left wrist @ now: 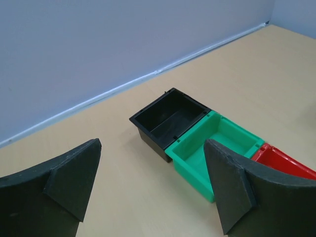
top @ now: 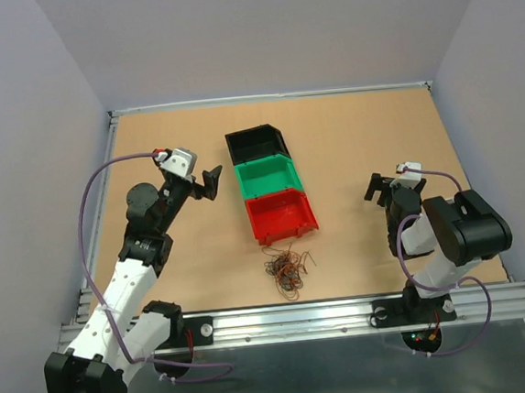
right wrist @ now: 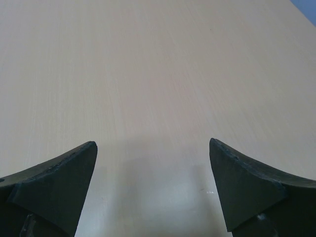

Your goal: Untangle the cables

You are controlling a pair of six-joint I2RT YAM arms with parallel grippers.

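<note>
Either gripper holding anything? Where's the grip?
Nothing held. Left gripper and right gripper both open, empty; the cables lie on the table by the red bin.

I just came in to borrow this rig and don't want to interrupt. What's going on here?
Two arms are set to untangle the cables, but neither is touching them yet. The wiry bunch lies on the table just in front of the red bin, which is nearest the arms in a row with the green bin and the black bin. The left tool hangs open left of the bins, holding nothing. The right tool is open over bare table off to the right.
</note>
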